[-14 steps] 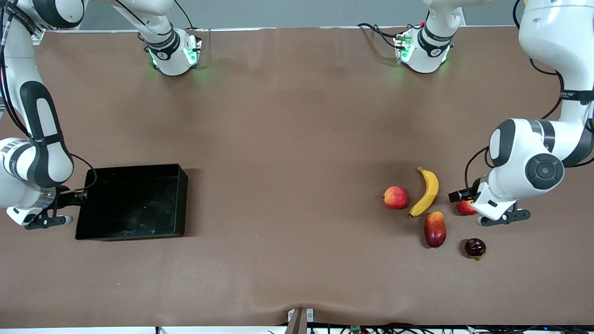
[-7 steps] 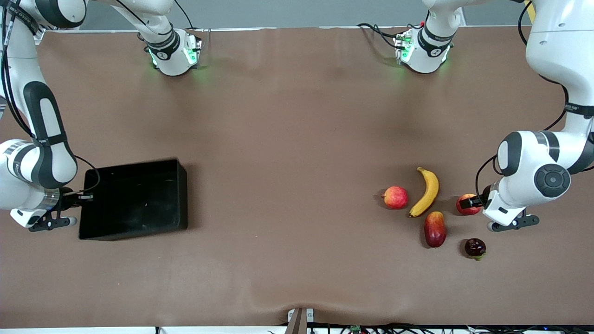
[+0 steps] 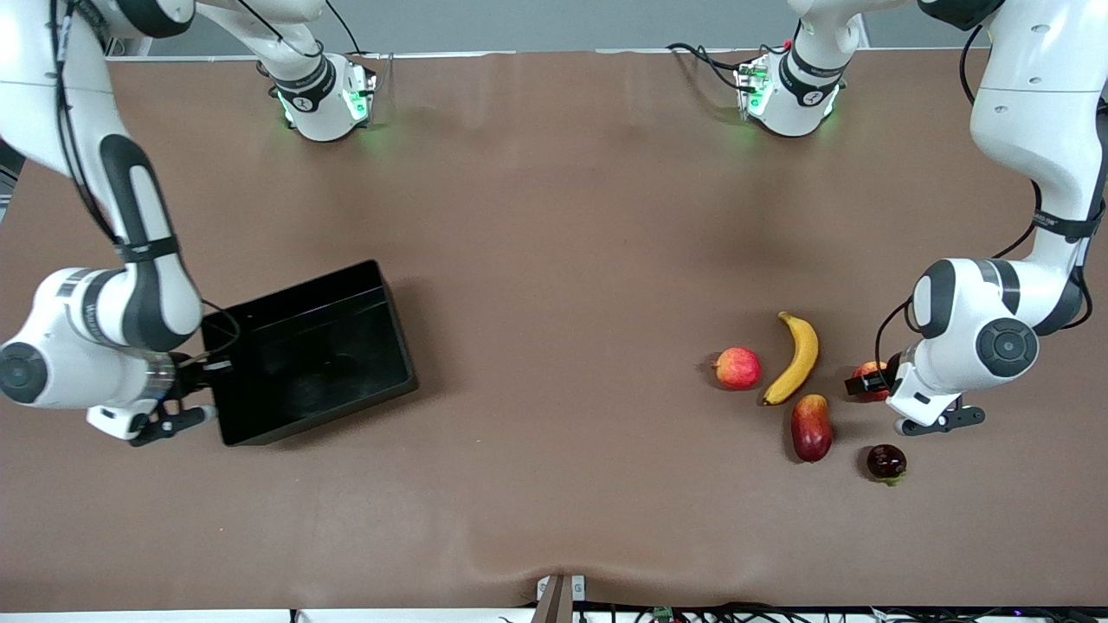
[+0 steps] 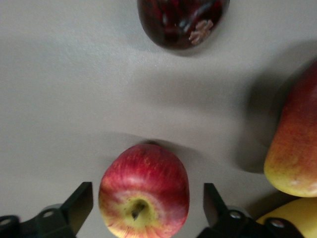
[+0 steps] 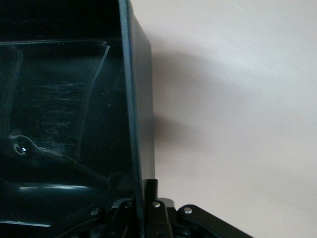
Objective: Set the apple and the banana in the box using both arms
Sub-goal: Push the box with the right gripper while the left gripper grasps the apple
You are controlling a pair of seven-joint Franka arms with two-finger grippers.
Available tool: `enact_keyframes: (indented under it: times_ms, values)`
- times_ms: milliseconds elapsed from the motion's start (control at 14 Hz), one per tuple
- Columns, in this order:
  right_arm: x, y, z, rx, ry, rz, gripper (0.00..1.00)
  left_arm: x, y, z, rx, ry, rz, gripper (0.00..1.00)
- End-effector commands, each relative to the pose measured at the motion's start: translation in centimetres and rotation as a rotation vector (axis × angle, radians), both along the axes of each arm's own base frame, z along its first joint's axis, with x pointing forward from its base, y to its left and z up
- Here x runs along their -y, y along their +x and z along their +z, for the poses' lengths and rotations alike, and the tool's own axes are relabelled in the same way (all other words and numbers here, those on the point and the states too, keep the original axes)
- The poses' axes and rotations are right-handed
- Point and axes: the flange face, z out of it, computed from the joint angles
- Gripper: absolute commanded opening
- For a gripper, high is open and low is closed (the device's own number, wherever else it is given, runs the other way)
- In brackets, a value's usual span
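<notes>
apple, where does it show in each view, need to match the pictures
Front view: the apple lies beside the banana, toward the left arm's end of the table, partly hidden by the left gripper.
Left wrist view: the apple sits between the open gripper's fingers.
Right wrist view: not in it.
Shared landmark: the dark fruit close by.

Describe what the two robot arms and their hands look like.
Both arms are glossy white jointed tubes with black joint bands, round dark caps and thin black cables. The left hand and right hand are black two-finger grippers; the bases glow green.
</notes>
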Motion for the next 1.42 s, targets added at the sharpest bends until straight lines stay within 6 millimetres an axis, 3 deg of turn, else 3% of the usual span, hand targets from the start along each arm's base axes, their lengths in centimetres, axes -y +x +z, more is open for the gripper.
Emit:
enact_keyframes:
  times_ms: [0,71,214,427,641,783,1140,1353]
  values:
    - [-3.4,-0.5,2.3,-0.010,0.039,0.007,0.00,0.3,-0.3,-0.1,0.004,-0.003,-0.009,0.21]
    - [-5.2,-0.5,2.6,-0.008,0.037,0.011,0.00,0.5,-0.4,0.0,0.004,-0.003,-0.014,0.00]
    - [-9.8,-0.7,3.5,-0.006,0.010,-0.043,0.00,0.7,-0.3,0.7,0.009,-0.001,-0.019,0.00]
    - [-17.8,-1.7,3.7,-0.010,-0.045,-0.204,0.00,1.2,0.0,5.2,0.045,0.012,-0.035,0.00]
    - [-25.9,-2.7,5.2,0.003,-0.063,-0.353,0.00,3.9,-0.3,10.1,0.054,0.011,-0.060,0.00]
    - [-30.4,-3.7,4.8,-0.001,-0.057,-0.445,0.00,5.5,-0.8,13.0,0.057,0.014,-0.078,0.00]
    - [-40.4,-7.0,3.4,0.041,0.002,-0.581,0.00,9.5,-1.3,17.6,0.072,-0.015,-0.108,0.00]
    - [-43.9,-9.9,1.4,0.019,-0.030,-0.569,0.00,10.1,-1.4,19.0,0.054,-0.029,-0.099,0.00]
